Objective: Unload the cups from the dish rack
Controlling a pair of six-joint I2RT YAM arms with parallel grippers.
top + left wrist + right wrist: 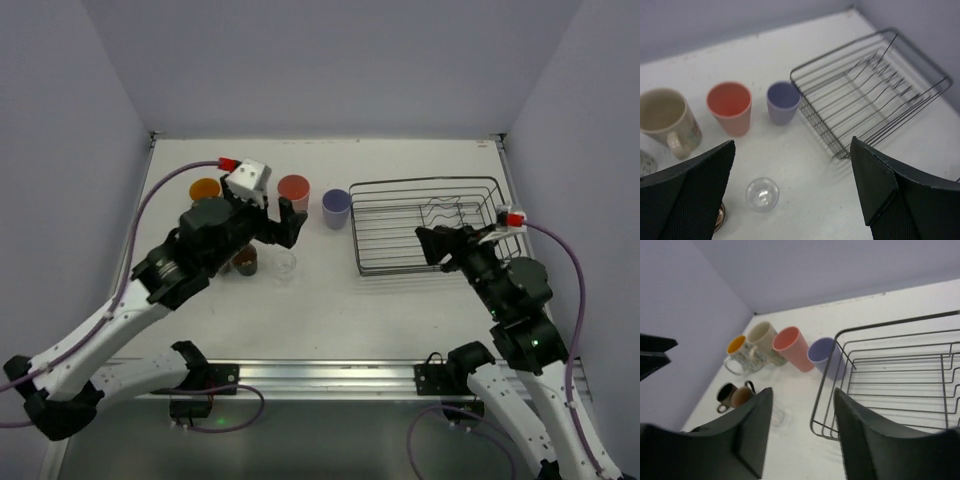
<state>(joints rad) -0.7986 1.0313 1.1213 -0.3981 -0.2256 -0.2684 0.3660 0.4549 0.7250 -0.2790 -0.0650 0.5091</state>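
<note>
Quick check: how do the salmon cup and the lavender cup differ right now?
The salmon cup is taller; the lavender cup is shorter. The lavender cup stands by the dish rack's corner, the salmon cup farther left, beside the cream mug. Both are upright, handleless, empty, on the table outside the rack.

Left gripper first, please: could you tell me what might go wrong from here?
1. The open left gripper hangs over the glass, with a brown cup close beside it; a low sweep away could tip either.
2. The lavender cup stands hard by the rack; if the right gripper, closing over the rack, nudges it, that cup may topple.
</note>
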